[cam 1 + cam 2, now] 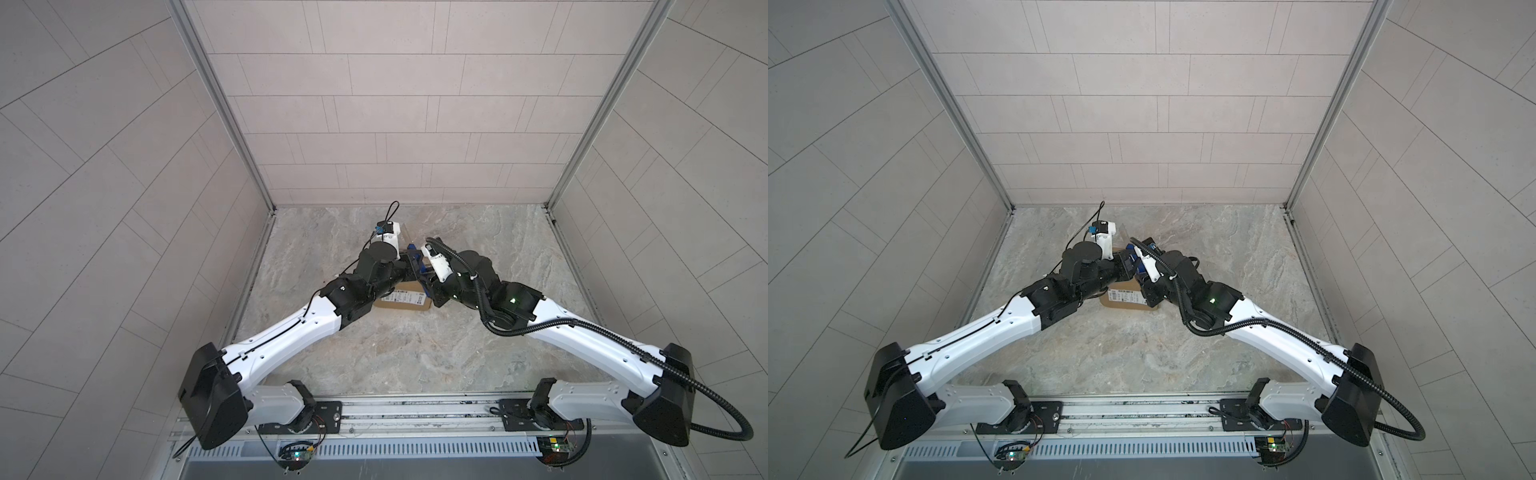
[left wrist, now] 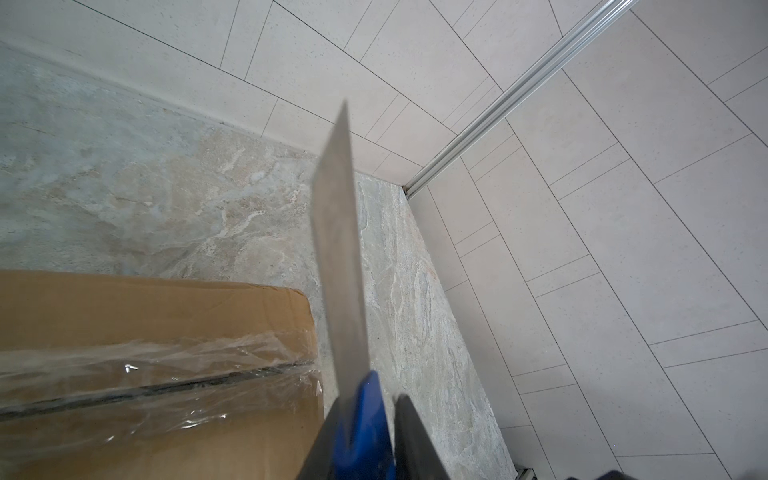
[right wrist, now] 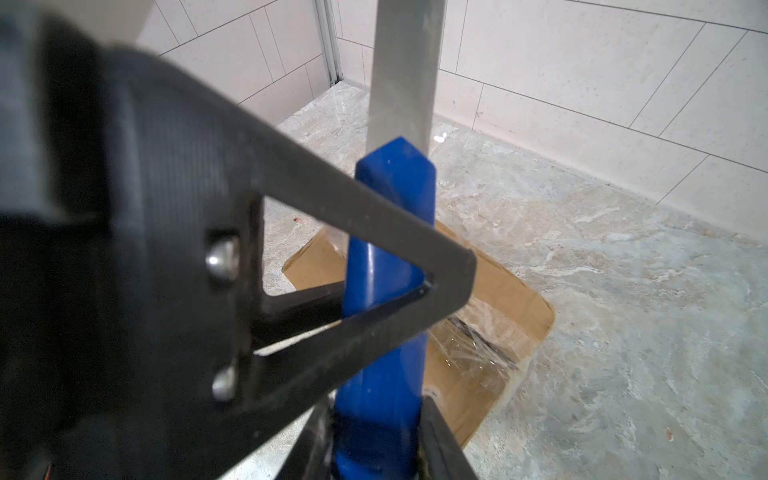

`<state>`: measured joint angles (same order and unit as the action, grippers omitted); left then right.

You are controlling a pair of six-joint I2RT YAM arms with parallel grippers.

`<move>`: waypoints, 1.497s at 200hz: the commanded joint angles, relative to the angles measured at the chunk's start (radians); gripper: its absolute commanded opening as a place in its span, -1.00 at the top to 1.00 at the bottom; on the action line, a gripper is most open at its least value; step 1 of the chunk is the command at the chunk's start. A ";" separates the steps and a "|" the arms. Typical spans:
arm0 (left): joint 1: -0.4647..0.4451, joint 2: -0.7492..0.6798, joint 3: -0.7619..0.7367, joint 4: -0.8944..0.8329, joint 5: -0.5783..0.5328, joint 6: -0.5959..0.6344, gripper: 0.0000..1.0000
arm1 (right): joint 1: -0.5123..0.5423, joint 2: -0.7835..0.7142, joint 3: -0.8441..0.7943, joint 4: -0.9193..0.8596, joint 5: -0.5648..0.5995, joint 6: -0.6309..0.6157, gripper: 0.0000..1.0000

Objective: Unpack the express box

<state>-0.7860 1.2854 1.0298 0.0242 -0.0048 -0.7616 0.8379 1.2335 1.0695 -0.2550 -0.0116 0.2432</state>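
Your left claw [image 2: 361, 444] and right claw [image 3: 374, 457] both pinch the handle of the blue utility knife [image 3: 390, 232], jaws narrowed tight onto it and the blade [image 2: 338, 249] extended. The knife is just above the express box [image 1: 401, 305], which lies taped seam up on the marble surface [image 1: 415, 357].

Left arm [image 1: 291, 332] and right arm [image 1: 582, 336] reaching inward, meeting above brown box [image 1: 405, 307] lying on marble table [image 1: 374, 357]. White label [image 1: 402, 296] showing on box. Blue knife [image 1: 413, 251] poking out between wrists.
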 commanded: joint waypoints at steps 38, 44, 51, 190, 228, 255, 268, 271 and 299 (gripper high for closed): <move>0.004 -0.015 0.036 -0.056 -0.066 -0.055 1.00 | 0.012 -0.025 0.009 0.021 0.015 -0.017 0.12; 0.006 -0.015 0.044 -0.077 -0.080 -0.067 1.00 | 0.012 -0.035 0.005 0.022 0.024 -0.021 0.03; 0.007 -0.014 0.053 -0.103 -0.098 -0.080 1.00 | 0.012 -0.049 -0.001 0.022 0.042 -0.029 -0.05; 0.010 0.037 0.198 -0.366 -0.280 -0.259 1.00 | 0.227 -0.090 -0.197 0.356 0.328 -0.404 -0.19; 0.010 0.031 0.193 -0.360 -0.279 -0.259 1.00 | 0.237 -0.006 -0.192 0.424 0.403 -0.449 -0.12; 0.010 0.025 0.187 -0.355 -0.279 -0.263 1.00 | 0.241 0.035 -0.200 0.494 0.496 -0.490 -0.01; 0.011 0.023 0.184 -0.353 -0.278 -0.265 1.00 | 0.241 0.052 -0.205 0.531 0.529 -0.510 0.03; 0.012 0.023 0.184 -0.353 -0.279 -0.264 1.00 | 0.241 0.057 -0.208 0.542 0.534 -0.516 0.04; 0.016 0.024 0.171 -0.328 -0.260 -0.270 1.00 | 0.241 0.097 -0.219 0.610 0.568 -0.548 0.13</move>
<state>-0.7792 1.3312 1.2190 -0.3309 -0.2661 -1.0233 1.0733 1.3029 0.8616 0.2516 0.4805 -0.2459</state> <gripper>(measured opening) 0.190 0.449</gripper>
